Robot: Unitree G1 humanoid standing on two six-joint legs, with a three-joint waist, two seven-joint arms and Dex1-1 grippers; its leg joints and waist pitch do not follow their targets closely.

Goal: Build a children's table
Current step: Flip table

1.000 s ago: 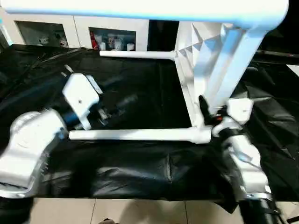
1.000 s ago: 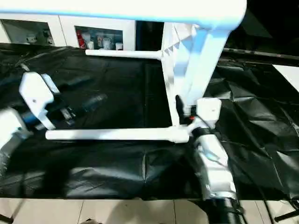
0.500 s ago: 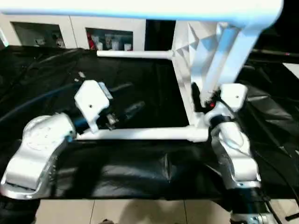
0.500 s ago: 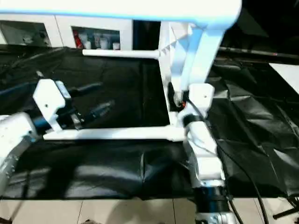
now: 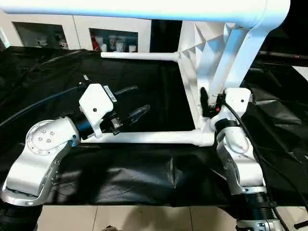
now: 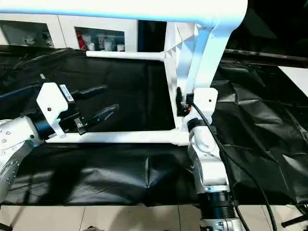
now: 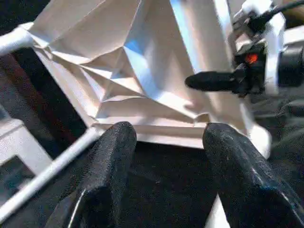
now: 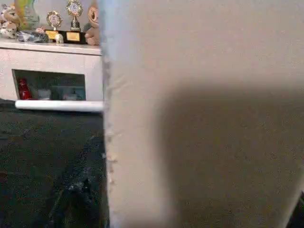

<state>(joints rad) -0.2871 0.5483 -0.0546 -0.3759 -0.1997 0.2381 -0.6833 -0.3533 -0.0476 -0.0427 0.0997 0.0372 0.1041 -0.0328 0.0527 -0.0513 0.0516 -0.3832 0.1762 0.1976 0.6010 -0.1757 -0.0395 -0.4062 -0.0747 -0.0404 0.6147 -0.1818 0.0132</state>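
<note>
- In the head views, you see the children's table standing on its side on the black sheet, with its ribbed underside turned toward your left pincer.
- Your left pincer is released, with nothing between its two black fingers. It hangs just above the lowest leg, which lies level on the sheet and runs to the corner socket ahead of the pincer.
- The far leg sticks out level beyond the left pincer, in front of the white cabinet.
- Your right pincer is right against the tabletop's lower edge, just above the corner socket. One black finger shows on the ribbed side. This pincer is at least partly open, but I cannot tell if it is closing.
- In the left wrist view, both fingers stand apart and empty. The ribbed underside is straight ahead of them, and the right pincer's finger points at it from the side.
- In the right wrist view, a white surface of the tabletop is very close in front of the pincer. Beside it you see the far leg and the cabinet.
</note>
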